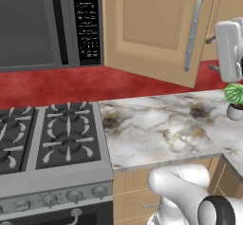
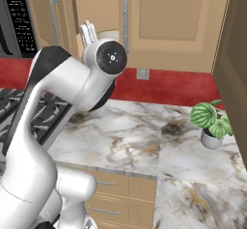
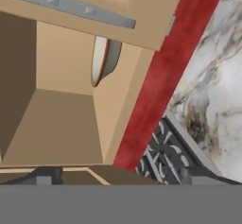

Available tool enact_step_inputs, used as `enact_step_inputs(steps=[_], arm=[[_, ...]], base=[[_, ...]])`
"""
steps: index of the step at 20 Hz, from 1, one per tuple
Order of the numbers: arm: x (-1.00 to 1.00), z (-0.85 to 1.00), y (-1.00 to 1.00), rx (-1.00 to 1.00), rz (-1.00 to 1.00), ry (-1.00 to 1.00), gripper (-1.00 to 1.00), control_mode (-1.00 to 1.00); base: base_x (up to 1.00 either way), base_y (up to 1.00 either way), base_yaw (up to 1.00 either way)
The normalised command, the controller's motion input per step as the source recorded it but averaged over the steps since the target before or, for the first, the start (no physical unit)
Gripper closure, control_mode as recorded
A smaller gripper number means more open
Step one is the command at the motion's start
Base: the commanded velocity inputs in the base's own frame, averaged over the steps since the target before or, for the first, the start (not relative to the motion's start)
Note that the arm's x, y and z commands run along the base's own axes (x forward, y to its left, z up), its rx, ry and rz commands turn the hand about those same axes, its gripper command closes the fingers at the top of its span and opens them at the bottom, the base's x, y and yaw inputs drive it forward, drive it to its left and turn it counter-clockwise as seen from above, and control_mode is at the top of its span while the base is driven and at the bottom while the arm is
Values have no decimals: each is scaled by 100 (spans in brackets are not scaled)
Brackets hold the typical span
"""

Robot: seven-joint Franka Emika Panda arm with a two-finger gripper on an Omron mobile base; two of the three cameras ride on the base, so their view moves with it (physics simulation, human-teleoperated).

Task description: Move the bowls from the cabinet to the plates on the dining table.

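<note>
Jaws spread wide and holding nothing, the gripper (image 2: 87, 33) faces the open cabinet (image 3: 61, 119). A cream bowl (image 3: 100, 60) sits on its shelf at about eleven o'clock in the hand view, seen rolled sideways and half hidden behind the cabinet door.

White arm (image 2: 53, 107) bent at the elbow, reaching up and forward, jaws spread wide, holding nothing

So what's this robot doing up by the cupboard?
The white arm has its gripper raised to the open wall cabinet, jaws open and holding nothing. A bowl sits inside on the shelf, partly hidden by a door; no bowl has been taken out yet. A small potted plant stands on the marble counter below.
</note>
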Motion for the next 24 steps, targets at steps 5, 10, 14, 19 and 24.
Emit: enact_step_inputs(steps=[5,10,14,19,24], arm=[[36,0,0,7,0,0,-100,-100],[14,0,0,11,1,0,-100,-100],[0,0,5,9,8,0,-100,-100],[0,0,11,4,14,0,-100,-100],[0,0,13,0,18,0,-100,-100]], base=[[0,0,0],[0,0,0],[0,0,0],[0,0,0],[0,0,0]])
